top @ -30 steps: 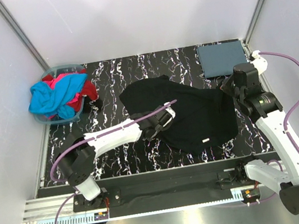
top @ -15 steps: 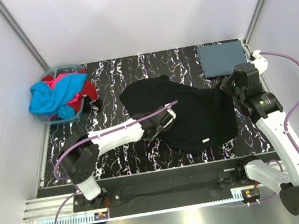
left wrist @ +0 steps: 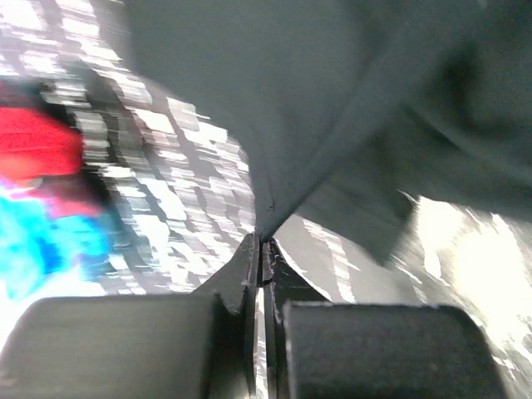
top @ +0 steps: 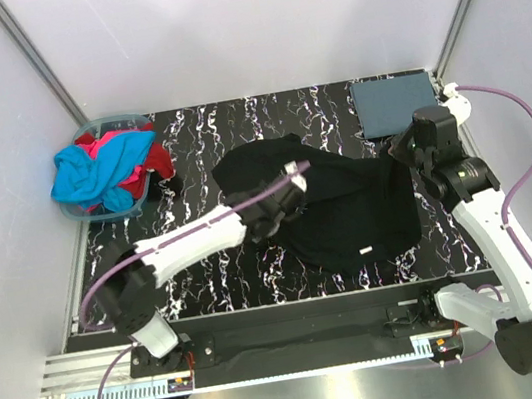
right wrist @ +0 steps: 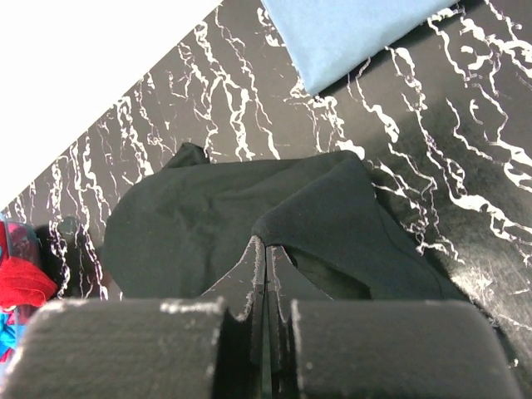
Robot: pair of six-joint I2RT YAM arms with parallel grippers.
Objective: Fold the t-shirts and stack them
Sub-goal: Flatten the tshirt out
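Black t-shirt [top: 354, 211]: lies crumpled across the centre of the bench [top: 263, 119], reaching toward the right of the frame. It is not yet flat or folded.
Left gripper [top: 293, 180]: closed on a thin pinch of the black t-shirt near its lower left. The left wrist view is blurred, but it shows cloth drawn to a point between the shut jaws.
Right gripper [top: 402, 150]: closed on the shirt's upper right edge. The right wrist view shows a fold of black cloth at the tips.
Blue-grey t-shirt [top: 395, 104]: folded flat in the upper right corner, just beyond the right gripper.
Cyan t-shirt [top: 90, 175] and red t-shirt [top: 154, 156]: heaped in the tub [top: 116, 115] at the left edge, waiting.
Step in hand: you appear to be stretching the black t-shirt between both grippers to lay it flat.
Risk, slip: the left pinch looks shallow, so a hard pull apart could strip the cloth from the jaws.
Risk, layers: you cannot tell how many layers either gripper holds. A single layer would leave the shirt bunched underneath.
Risk, twist: uneven lift on the two sides would skew the shirt.
Risk, stack: a pull toward the upper right could drag cloth over the blue-grey t-shirt and disturb it.
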